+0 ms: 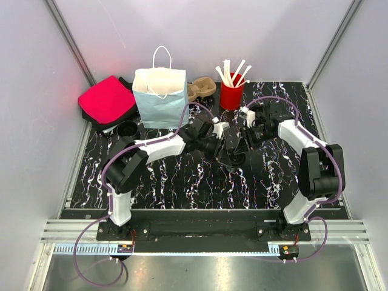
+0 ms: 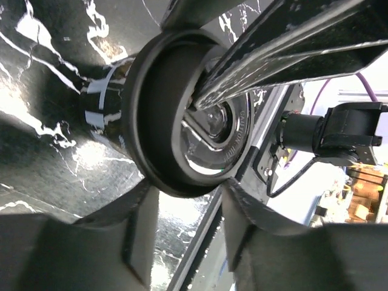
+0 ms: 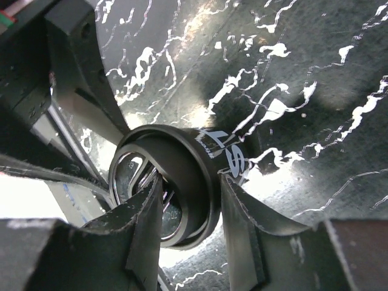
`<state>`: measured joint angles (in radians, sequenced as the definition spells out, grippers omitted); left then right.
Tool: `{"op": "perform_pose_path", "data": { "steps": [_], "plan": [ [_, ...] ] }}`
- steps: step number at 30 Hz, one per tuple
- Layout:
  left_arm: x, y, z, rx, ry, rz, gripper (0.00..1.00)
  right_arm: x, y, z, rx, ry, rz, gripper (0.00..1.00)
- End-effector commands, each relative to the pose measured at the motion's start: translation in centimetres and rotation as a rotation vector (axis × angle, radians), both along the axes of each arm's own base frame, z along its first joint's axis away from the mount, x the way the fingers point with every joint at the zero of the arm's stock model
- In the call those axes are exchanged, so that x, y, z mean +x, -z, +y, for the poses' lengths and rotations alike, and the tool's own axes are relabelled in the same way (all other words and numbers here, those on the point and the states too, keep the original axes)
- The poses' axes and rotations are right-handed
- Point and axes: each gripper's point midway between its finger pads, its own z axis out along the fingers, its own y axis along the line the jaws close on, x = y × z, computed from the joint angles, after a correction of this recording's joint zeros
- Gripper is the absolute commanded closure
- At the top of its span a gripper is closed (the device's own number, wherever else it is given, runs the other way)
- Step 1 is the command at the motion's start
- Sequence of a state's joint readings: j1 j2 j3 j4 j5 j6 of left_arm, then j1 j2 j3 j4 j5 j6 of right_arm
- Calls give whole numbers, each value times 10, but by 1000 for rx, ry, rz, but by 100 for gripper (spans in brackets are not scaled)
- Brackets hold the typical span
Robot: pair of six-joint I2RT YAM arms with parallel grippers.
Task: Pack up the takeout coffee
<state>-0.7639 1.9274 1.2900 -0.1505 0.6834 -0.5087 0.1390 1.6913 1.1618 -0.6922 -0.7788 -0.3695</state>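
Observation:
The takeout coffee (image 1: 233, 156), a small black cup with a black lid, sits mid-table between both arms. In the left wrist view its lid (image 2: 157, 115) fills the middle of the frame, and my left gripper (image 2: 185, 188) has both fingertips pressed on the lid's rim. The right gripper (image 1: 244, 140) comes in from the right. In its wrist view, the right gripper (image 3: 189, 194) is shut on the same cup (image 3: 206, 176), one finger across the lid top and the other against the rim by the white lettering. The left gripper (image 1: 221, 144) reaches in from the left. The cup's base is hidden.
A pale blue and white paper bag (image 1: 159, 96) stands at the back. A brown cardboard carrier (image 1: 201, 89) and a red cup of stirrers (image 1: 231, 94) are beside it. A pink pouch (image 1: 107, 100) and a lidless black cup (image 1: 127, 128) lie at the left.

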Motion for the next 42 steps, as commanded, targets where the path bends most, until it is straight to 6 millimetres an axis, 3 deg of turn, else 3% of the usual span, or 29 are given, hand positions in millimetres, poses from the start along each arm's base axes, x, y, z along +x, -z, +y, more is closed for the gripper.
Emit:
{"op": "perform_pose_path", "data": {
  "steps": [1,7,10,11,15,19,22,42],
  "plan": [
    [7,59,16,186,-48,-33,70,-7,55,-36,-262,-3,11,56],
    [9,62,13,188,-46,-20,76,-9,58,-39,-276,2,12,56],
    [9,52,8,156,-31,-28,69,-8,55,-38,-269,3,3,56],
    [11,41,6,131,-27,-47,61,-7,52,-36,-262,4,-3,56],
    [23,7,6,55,-19,-111,42,-3,44,-34,-248,7,-23,56],
    [37,-27,13,-1,-31,-182,35,2,36,-32,-239,12,-36,56],
    [44,-41,17,-21,-39,-216,33,3,30,-30,-228,9,-38,55],
    [45,-49,15,-47,-29,-233,28,11,-33,-18,-149,6,-121,38]
  ]
}}
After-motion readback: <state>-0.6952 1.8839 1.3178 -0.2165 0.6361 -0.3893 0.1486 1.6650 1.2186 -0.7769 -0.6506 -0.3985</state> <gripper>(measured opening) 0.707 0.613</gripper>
